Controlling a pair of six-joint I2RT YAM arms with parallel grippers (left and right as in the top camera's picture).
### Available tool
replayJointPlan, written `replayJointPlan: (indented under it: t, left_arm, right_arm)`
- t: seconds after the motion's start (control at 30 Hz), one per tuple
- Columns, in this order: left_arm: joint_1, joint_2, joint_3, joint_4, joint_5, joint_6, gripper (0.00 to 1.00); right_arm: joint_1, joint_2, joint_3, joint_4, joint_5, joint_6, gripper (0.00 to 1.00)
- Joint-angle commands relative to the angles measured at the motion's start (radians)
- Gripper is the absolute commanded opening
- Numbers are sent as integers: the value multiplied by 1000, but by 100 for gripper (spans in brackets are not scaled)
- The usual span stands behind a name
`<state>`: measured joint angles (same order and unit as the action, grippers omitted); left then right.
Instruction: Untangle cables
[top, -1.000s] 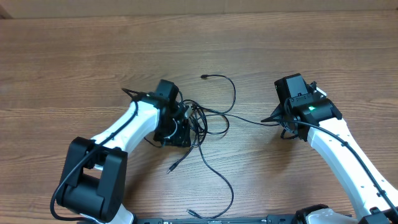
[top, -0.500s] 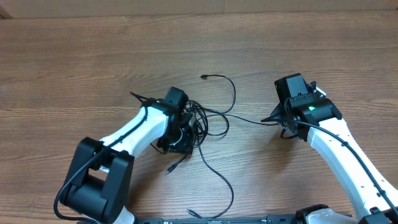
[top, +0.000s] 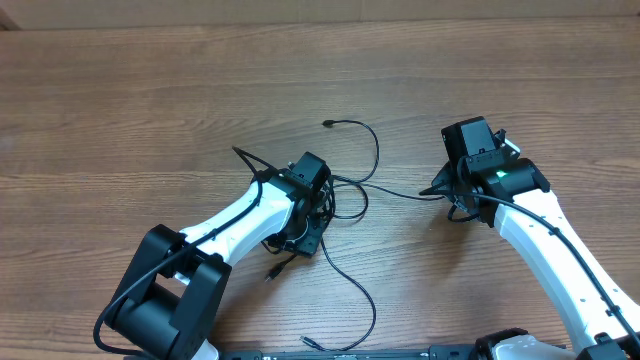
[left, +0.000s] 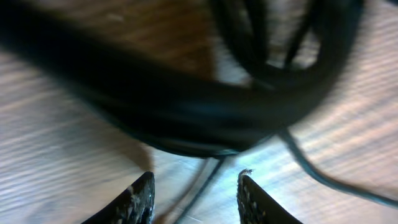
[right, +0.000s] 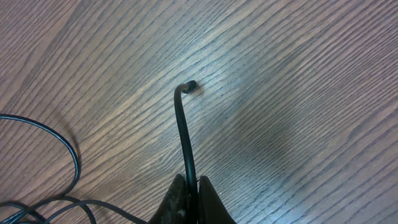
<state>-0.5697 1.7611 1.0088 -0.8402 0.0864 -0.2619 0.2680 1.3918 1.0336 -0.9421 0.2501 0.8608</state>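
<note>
The cables (top: 338, 192) are bunched on the table (top: 120, 90) right at the left claw (left: 194, 198), whose jaws are spread with one thin strand passing between them. A strand's end is pinched in the right claw (right: 191, 194), which is pressed together on it.

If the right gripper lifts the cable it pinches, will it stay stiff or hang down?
Probably it hangs: the cable is thin and lies in loose curves. It looks light, so the right gripper should keep it. Lifting may drag the tangle it runs into.
</note>
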Motion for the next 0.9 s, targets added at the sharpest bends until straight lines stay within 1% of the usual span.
replayJointPlan:
  t: [0.0, 0.2, 0.23, 0.27, 0.3, 0.47, 0.57, 0.7, 0.8, 0.87]
  left_arm:
    - [0, 1, -35, 26, -113, -53, 45]
    - [0, 1, -79, 64, -113, -31, 45]
    - [0, 1, -91, 77, -113, -37, 41]
    - [1, 1, -114, 98, -134, -66, 18]
    - [2, 1, -120, 101, -158, -85, 4]
    - [40, -4, -87, 56, -245, -146, 4]
    - [102, -25, -13, -21, -332, -195, 4]
    - [220, -73, 110, -105, -404, -218, 4]
    - [328, -113, 198, -130, -403, -221, 4]
    - [397, -134, 244, -143, -394, -251, 4]
  right_arm:
    - [-8, -21, 0, 6, -2, 6, 4]
    - [-8, -21, 0, 6, -2, 6, 4]
    - [-8, -21, 0, 6, -2, 6, 4]
    - [-8, -21, 0, 6, -2, 6, 4]
    - [-8, -21, 0, 7, -2, 6, 4]
    - [-8, -21, 0, 25, 0, -8, 4]
    - [-15, -21, 0, 33, 54, -31, 4]
    - [-67, -21, 0, 31, 74, -20, 4]
    - [-136, -21, 0, 31, 50, -20, 4]
    - [-180, -21, 0, 32, 43, -20, 4]
